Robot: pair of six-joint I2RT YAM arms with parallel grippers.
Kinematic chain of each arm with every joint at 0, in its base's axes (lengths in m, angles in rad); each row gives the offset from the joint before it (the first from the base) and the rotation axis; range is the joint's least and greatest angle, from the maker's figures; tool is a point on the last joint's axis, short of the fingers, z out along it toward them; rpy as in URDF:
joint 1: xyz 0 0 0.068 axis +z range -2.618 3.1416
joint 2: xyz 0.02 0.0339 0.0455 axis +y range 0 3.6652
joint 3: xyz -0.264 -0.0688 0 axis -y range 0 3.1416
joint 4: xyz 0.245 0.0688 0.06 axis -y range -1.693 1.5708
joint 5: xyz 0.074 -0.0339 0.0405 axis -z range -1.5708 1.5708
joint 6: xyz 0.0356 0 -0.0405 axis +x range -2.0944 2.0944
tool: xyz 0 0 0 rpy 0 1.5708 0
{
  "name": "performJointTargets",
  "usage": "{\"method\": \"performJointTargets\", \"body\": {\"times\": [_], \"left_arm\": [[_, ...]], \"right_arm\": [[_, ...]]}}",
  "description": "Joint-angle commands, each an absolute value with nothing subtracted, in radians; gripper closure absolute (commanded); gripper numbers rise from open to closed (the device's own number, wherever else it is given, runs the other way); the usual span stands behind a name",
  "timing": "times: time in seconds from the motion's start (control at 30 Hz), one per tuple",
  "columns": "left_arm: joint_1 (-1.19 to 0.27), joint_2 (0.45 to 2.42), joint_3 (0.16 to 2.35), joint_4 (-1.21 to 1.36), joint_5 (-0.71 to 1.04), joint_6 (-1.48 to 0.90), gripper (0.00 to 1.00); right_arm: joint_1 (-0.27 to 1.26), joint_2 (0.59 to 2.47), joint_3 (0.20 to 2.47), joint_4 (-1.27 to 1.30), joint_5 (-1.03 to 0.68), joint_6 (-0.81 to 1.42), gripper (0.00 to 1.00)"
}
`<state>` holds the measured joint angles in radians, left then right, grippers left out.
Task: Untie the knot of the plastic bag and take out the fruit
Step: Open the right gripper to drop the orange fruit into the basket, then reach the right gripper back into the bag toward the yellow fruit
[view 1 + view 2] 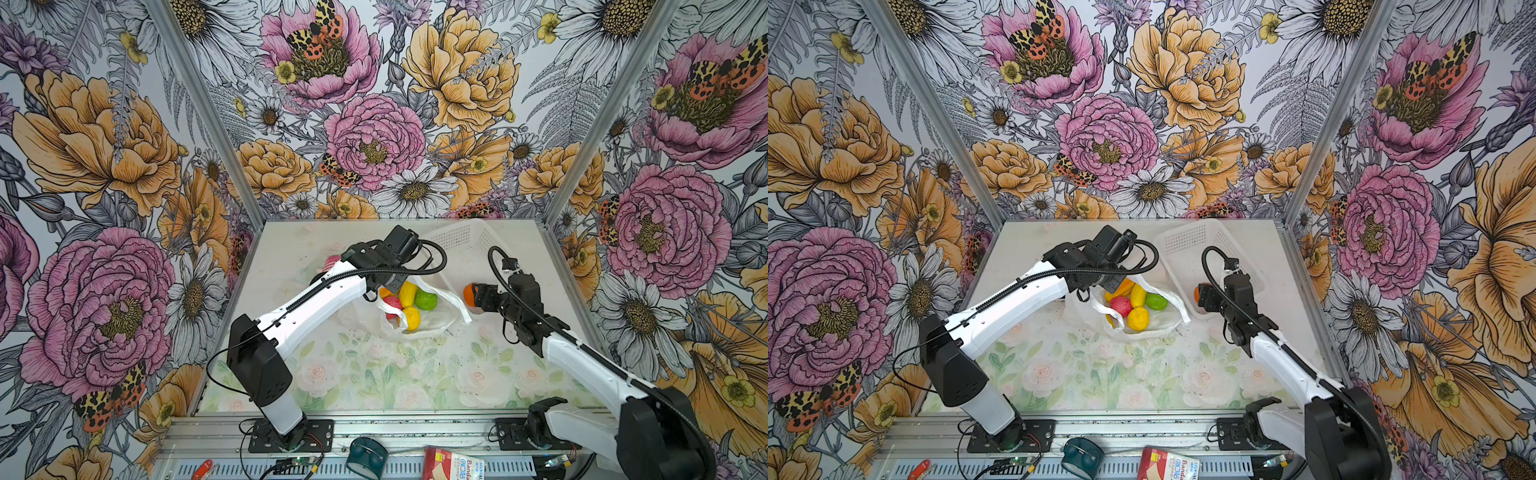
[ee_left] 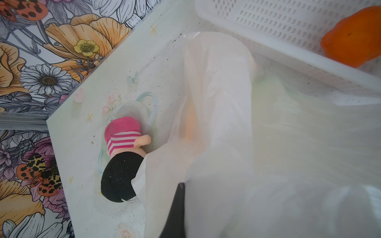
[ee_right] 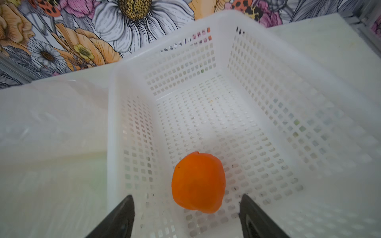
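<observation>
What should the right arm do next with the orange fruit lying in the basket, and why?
Probably lift the right pincer clear of the basket and swing over to the plastic bag: its jaws stand open, the orange fruit lies free between them, and more fruit waits in the bag.

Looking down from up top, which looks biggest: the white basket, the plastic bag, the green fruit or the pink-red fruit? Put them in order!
In a top view, largest to smallest:
1. white basket
2. plastic bag, partly hidden, so second place is a bit unsure
3. green fruit and pink-red fruit: they look about alike, so no ranking between them
</observation>
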<state>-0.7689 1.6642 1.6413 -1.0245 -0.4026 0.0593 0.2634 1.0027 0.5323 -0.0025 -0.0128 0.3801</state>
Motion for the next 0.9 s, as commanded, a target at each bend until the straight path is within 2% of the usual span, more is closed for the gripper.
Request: {"method": "performJointTargets", "body": {"times": [0.0, 0.17, 0.3, 0.5, 0.63, 0.7, 0.8, 0.87], "left_arm": [[-0.765, 1.651, 1.639, -1.023, -0.404, 0.066, 1.0], [-0.772, 1.655, 1.635, -1.023, -0.408, 0.066, 1.0], [-0.773, 1.664, 1.636, -1.024, -0.407, 0.065, 1.0], [-0.773, 1.669, 1.635, -1.025, -0.415, 0.068, 1.0], [-0.772, 1.67, 1.636, -1.024, -0.409, 0.069, 1.0], [-0.769, 1.666, 1.635, -1.024, -0.406, 0.068, 1.0], [-0.767, 1.66, 1.636, -1.025, -0.405, 0.067, 1.0], [-0.767, 1.657, 1.636, -1.024, -0.411, 0.065, 1.0]], "right_arm": [[0.301, 0.801, 0.493, 0.059, -0.095, 0.366, 0.24], [0.418, 0.564, 0.471, 0.005, -0.164, 0.313, 0.3], [0.52, 0.531, 0.476, 0.021, -0.25, 0.276, 0.32], [0.77, 0.736, 0.561, -0.004, -0.244, 0.108, 0.44], [0.972, 0.931, 0.632, -0.02, -0.13, -0.035, 0.51], [1.011, 1.013, 0.645, 0.006, -0.084, -0.073, 0.54], [1.013, 1.11, 0.658, 0.046, -0.051, -0.101, 0.66], [1.01, 1.156, 0.652, 0.078, -0.01, -0.116, 0.7]]}}
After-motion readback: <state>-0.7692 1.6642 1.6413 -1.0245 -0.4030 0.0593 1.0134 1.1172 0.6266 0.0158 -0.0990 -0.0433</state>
